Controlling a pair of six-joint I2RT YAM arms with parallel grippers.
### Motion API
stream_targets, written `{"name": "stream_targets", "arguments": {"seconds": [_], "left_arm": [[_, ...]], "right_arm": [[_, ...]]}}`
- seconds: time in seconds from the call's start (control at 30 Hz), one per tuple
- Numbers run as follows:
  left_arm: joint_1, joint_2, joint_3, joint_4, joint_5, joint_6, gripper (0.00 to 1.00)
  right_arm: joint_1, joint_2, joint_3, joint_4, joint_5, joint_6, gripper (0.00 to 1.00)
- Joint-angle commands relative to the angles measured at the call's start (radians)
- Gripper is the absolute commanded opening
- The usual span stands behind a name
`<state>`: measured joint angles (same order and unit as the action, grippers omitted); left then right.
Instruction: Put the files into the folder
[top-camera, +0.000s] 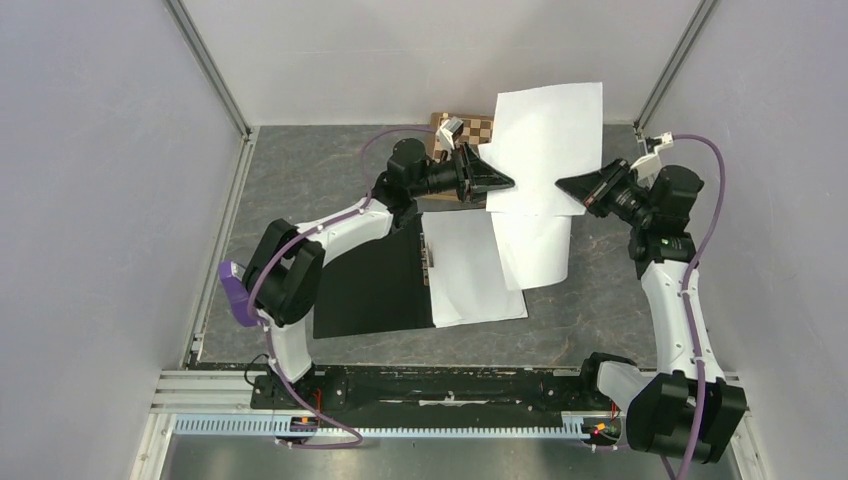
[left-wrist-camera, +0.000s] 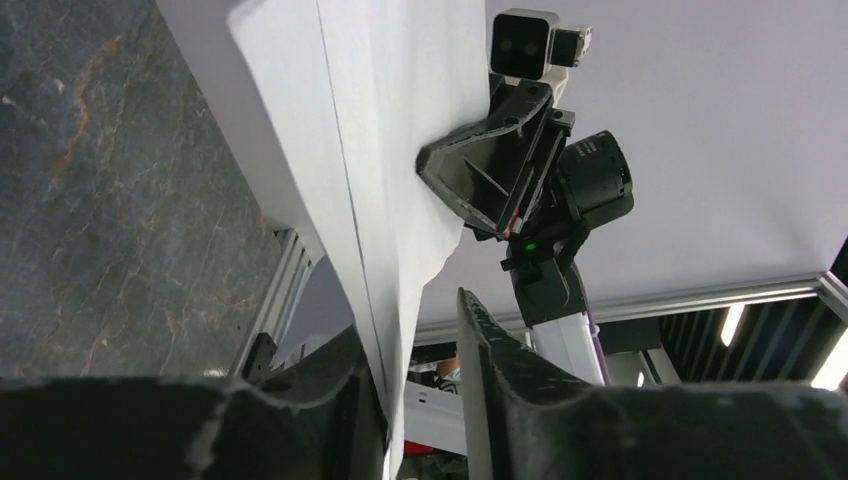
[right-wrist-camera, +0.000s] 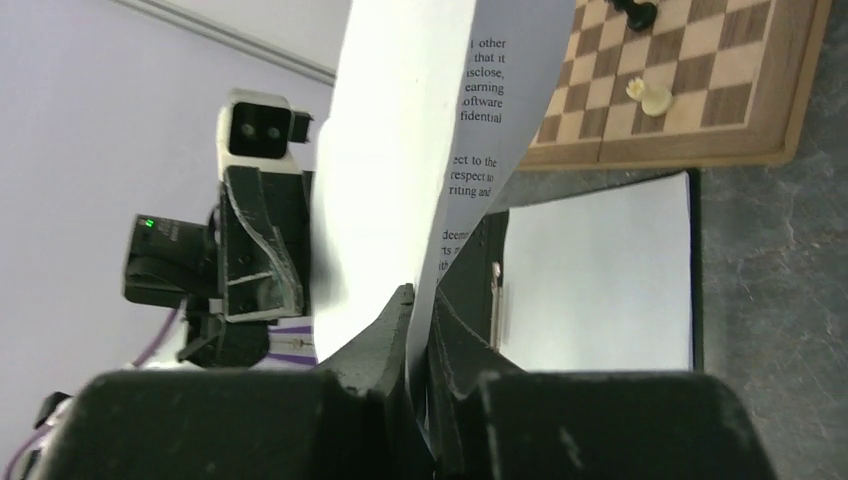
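The folder (top-camera: 370, 285) lies open on the table, black inside up, with a white sheet (top-camera: 465, 275) on its right half. More of the files (top-camera: 548, 140), white sheets with printed text, hang in the air above the table's far middle. My right gripper (top-camera: 565, 185) is shut on their right edge, which is pinched between the jaws (right-wrist-camera: 420, 295). My left gripper (top-camera: 505, 183) is at their left edge. In the left wrist view the paper (left-wrist-camera: 380, 150) rests against one finger, with a gap to the other, so the left gripper (left-wrist-camera: 415, 330) is open.
A wooden chessboard (top-camera: 470, 128) with a few pieces (right-wrist-camera: 650, 95) sits at the back, partly behind the held sheets. A purple part sits on the left arm near its elbow. Metal frame rails run along both sides of the table.
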<state>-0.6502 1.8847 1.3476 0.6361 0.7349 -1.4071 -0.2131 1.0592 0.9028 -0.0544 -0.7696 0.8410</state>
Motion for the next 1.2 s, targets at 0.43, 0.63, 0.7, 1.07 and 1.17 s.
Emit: {"name": "stream_targets", "arguments": {"seconds": [0.43, 0.63, 0.7, 1.07, 1.17], "left_arm": [[-0.002, -0.163, -0.384, -0.599, -0.168, 0.428, 0.02], [-0.033, -0.128, -0.319, -0.840, -0.313, 0.605, 0.02], [-0.042, -0.124, -0.311, -0.860, -0.335, 0.621, 0.02], [-0.122, -0.177, -0.308, -0.811, -0.374, 0.787, 0.02], [-0.174, -0.213, -0.299, -0.839, -0.471, 0.890, 0.02]], "right_arm": [[0.178, -0.136, -0.228, -0.324, 0.451, -0.433, 0.79], [0.248, -0.120, -0.357, -0.259, 0.524, -0.454, 0.78], [0.275, -0.100, -0.397, -0.232, 0.540, -0.451, 0.78], [0.397, -0.071, -0.449, -0.139, 0.639, -0.431, 0.79], [0.397, -0.104, -0.461, -0.121, 0.710, -0.428, 0.81]]}}
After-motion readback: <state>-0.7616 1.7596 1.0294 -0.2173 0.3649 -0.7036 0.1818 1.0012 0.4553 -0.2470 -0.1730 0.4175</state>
